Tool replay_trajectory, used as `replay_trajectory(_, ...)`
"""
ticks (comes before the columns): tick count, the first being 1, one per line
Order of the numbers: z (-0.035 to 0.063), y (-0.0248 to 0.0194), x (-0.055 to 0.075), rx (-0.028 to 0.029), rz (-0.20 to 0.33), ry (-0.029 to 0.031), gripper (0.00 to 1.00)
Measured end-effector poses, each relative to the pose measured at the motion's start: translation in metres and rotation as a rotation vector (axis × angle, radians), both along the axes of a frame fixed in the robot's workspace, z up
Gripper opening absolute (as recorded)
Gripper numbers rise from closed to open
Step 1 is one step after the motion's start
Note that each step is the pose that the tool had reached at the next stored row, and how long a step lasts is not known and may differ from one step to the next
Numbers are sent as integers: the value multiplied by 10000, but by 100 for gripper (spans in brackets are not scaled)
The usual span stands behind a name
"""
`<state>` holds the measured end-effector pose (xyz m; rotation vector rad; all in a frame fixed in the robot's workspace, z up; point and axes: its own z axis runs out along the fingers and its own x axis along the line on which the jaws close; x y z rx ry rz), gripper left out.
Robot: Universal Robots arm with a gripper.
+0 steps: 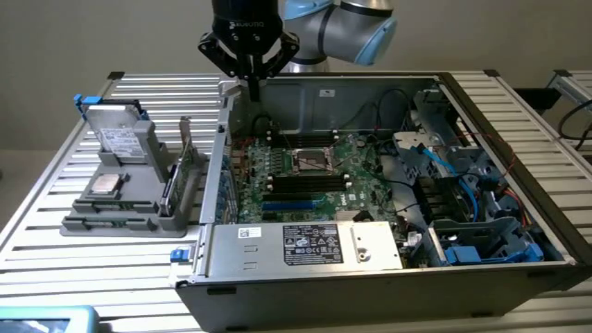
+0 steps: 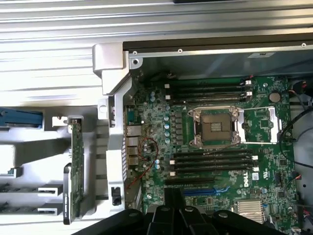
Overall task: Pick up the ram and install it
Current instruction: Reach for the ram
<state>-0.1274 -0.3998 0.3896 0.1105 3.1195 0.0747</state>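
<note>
The ram (image 1: 169, 186) stands on edge in a grey holder (image 1: 120, 225) on the table, at the exterior view's left of the open computer case (image 1: 306, 277). In the wrist view the ram (image 2: 67, 193) is a thin dark strip seen edge-on beside a longer green card (image 2: 76, 161). My gripper (image 1: 251, 84) hangs above the case's back corner, well apart from the ram, shut with nothing in it. Its fingertips (image 2: 174, 196) sit together over the motherboard (image 2: 264, 161). Long black slots (image 2: 210, 159) lie beside the processor socket (image 2: 215, 127).
The taller green card with a metal bracket (image 1: 188, 149) stands between the ram and the case wall. The holder also carries a drive (image 1: 118, 135) and a processor chip (image 1: 105, 184). Cables and blue drive bays (image 1: 481, 243) crowd the case's far side. The table (image 1: 55, 263) is slatted metal.
</note>
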Motion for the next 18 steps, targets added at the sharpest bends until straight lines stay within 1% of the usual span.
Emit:
replay_trajectory(10, -40, -37, -442, 2, 0, -1, 11)
replay_trajectory(13, -47, -56, -576, 1, 0, -1, 11)
replay_trajectory(16, -59, -87, -711, 1, -1, -1, 11)
replay_trajectory(18, -72, -126, -774, 1, 0, -1, 11)
